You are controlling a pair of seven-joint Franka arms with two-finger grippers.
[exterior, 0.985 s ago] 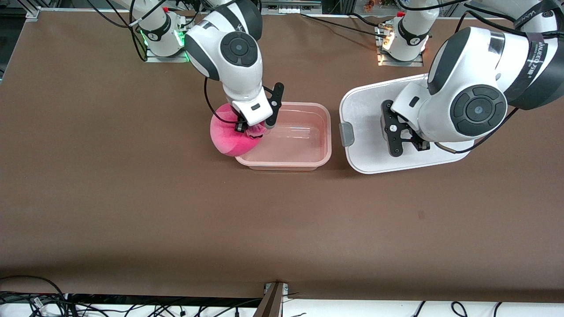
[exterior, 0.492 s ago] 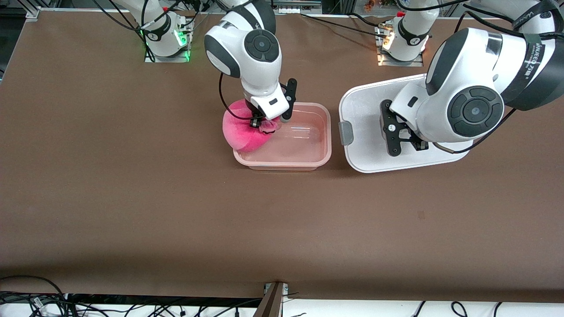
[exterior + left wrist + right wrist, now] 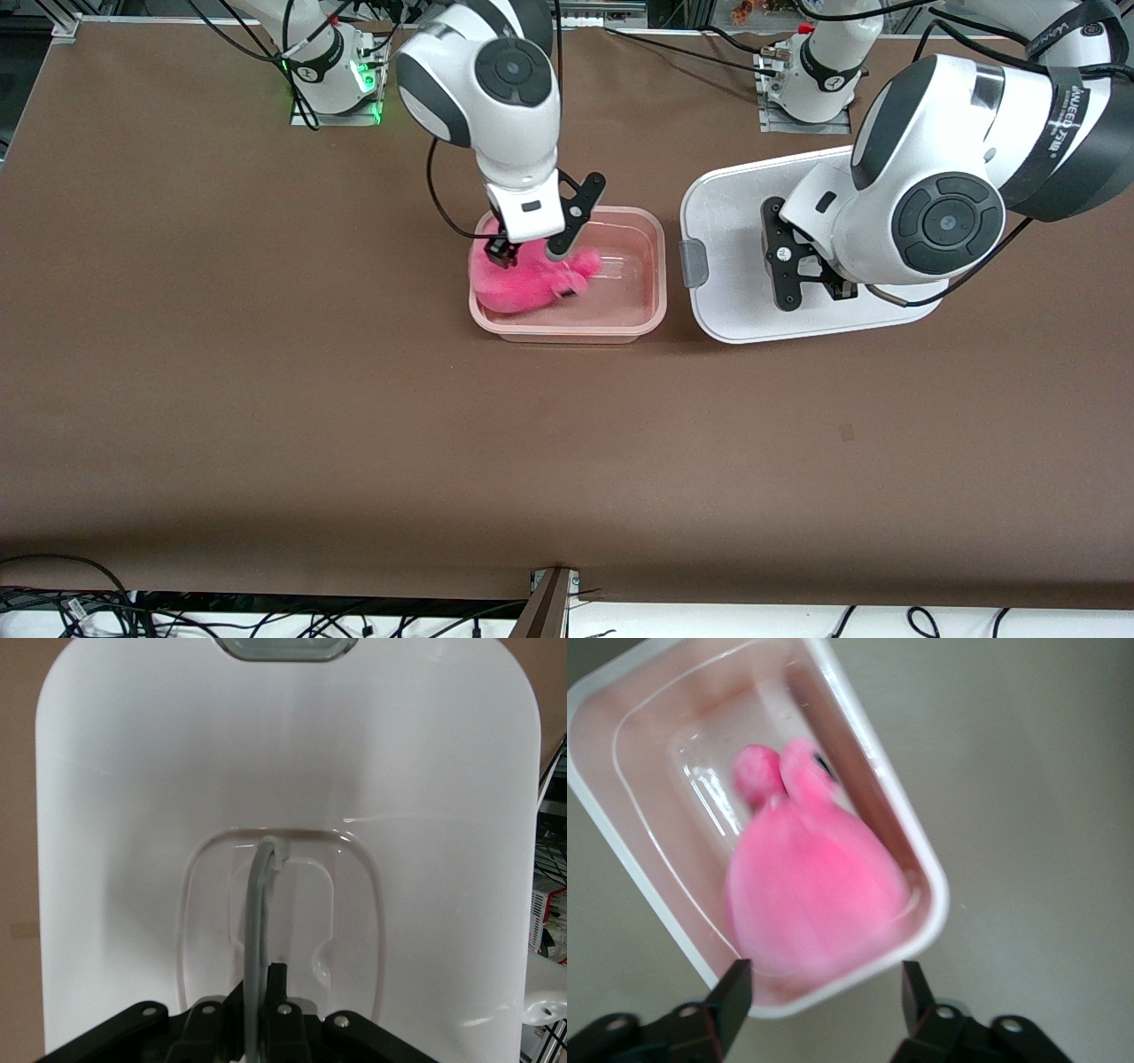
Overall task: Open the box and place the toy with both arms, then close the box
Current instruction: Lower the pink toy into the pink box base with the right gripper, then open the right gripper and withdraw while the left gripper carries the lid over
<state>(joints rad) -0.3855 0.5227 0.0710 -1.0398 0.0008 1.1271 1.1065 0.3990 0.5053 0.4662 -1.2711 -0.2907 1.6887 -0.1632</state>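
The pink tub [image 3: 654,266] of the box stands open on the table. The pink plush toy [image 3: 518,282] lies inside it, at the end toward the right arm; the right wrist view shows it there too [image 3: 815,895], within the tub's rim [image 3: 926,930]. My right gripper [image 3: 529,252] hovers high over the toy, open and empty [image 3: 824,992]. The white lid [image 3: 735,221] is in the air beside the tub, toward the left arm's end. My left gripper [image 3: 815,292] holds it up, shut on the lid's clear handle [image 3: 261,895].
A grey clip [image 3: 693,264] on the lid's edge faces the tub; it also shows in the left wrist view [image 3: 285,647]. Brown tabletop surrounds both. The arm bases stand along the table's edge farthest from the front camera.
My right gripper carried the toy from over the tub's rim to inside the tub, opened and let it go. The left arm has barely moved.
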